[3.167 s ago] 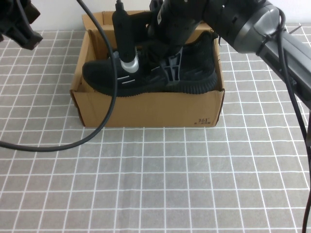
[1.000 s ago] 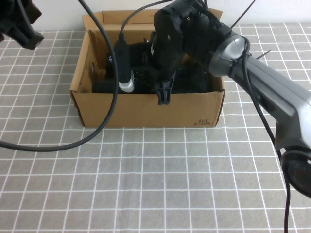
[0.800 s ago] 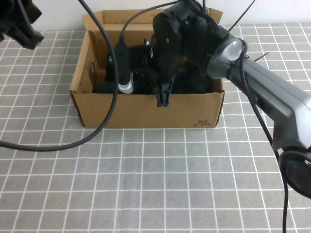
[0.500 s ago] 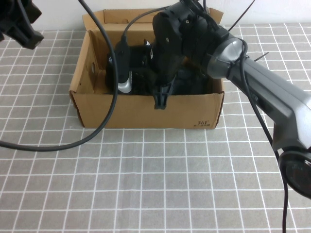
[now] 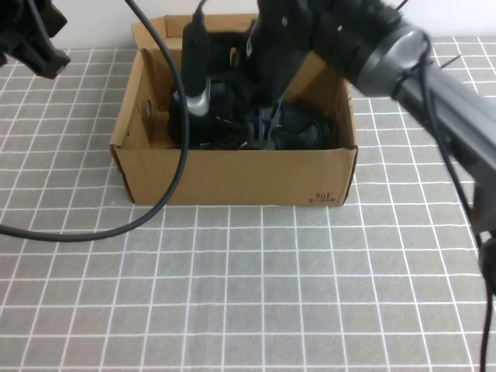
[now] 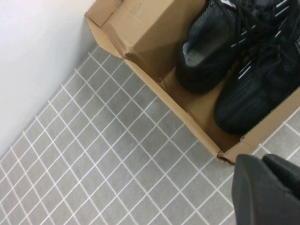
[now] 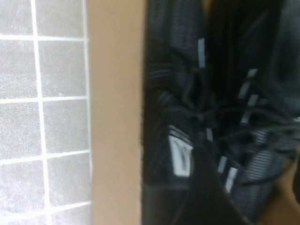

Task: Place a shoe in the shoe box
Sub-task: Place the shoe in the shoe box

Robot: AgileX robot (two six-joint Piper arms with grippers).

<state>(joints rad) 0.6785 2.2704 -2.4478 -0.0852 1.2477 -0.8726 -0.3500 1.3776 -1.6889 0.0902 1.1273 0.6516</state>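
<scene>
The brown cardboard shoe box [image 5: 232, 174] stands at the back of the table. Two black knit shoes with white marks lie inside it, one nearer the front wall [image 5: 304, 130] and one behind it [image 5: 208, 116]. Both show in the left wrist view [image 6: 255, 96] [image 6: 211, 42] and the right wrist view [image 7: 187, 108]. My right gripper [image 5: 267, 124] hangs over the shoes inside the box, open and holding nothing [image 7: 248, 197]. My left gripper [image 5: 35, 43] is raised at the far left of the box, shut and empty [image 6: 267, 187].
A black cable hangs in front of the box's left half and loops above the tiled table [image 5: 93, 232]. The box's left flap [image 5: 147, 35] stands open. A white wall runs behind the box.
The shoe went from resting on the box's front rim to lying inside. In the last second my right gripper let go and rose above it. The left arm has not moved.
</scene>
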